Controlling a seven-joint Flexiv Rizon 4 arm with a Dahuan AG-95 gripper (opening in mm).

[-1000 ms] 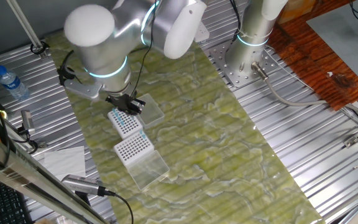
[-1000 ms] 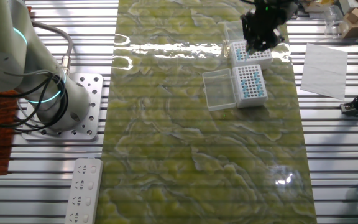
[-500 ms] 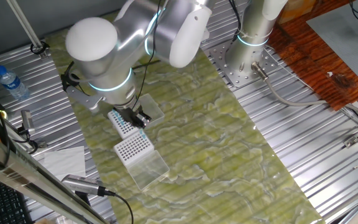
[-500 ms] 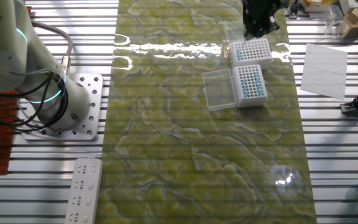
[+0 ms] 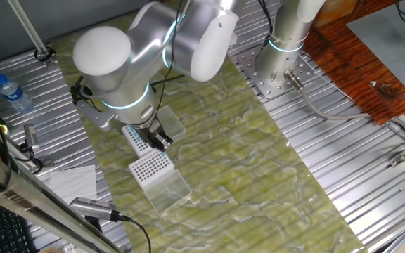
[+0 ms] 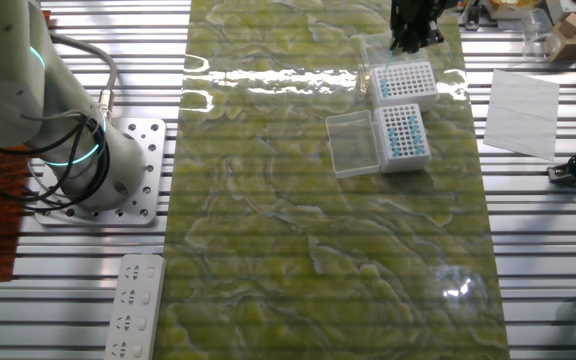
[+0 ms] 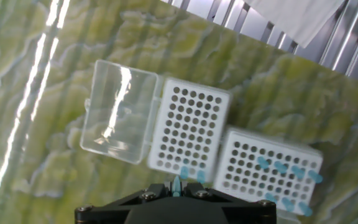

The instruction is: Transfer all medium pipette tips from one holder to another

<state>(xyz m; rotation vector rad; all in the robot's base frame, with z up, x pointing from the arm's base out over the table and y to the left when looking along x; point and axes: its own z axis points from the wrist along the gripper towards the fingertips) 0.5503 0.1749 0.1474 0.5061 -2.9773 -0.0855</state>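
Observation:
In the hand view my gripper (image 7: 176, 187) is shut on one light-blue medium pipette tip (image 7: 176, 183), held upright between the jaws. It hangs above the near edge of a white holder (image 7: 188, 130) whose clear lid (image 7: 117, 112) lies open to the left. That holder has two blue tips (image 7: 185, 171) at its near edge. A second holder (image 7: 269, 174) to the right carries several blue tips (image 7: 279, 167). In the fixed views the gripper (image 5: 158, 138) (image 6: 411, 28) hovers by the two holders (image 5: 151, 166) (image 6: 401, 133).
A water bottle (image 5: 9, 95) and a sheet of paper (image 5: 72, 181) lie left of the green mat. The same paper sheet (image 6: 523, 110) shows right of the holders in the other fixed view. The arm's base (image 6: 108, 170) and a power strip (image 6: 138, 300) are at the left.
The gripper has moved sideways at the same height. It now carries a blue tip, and the hand has shifted slightly toward the neighbouring holder.

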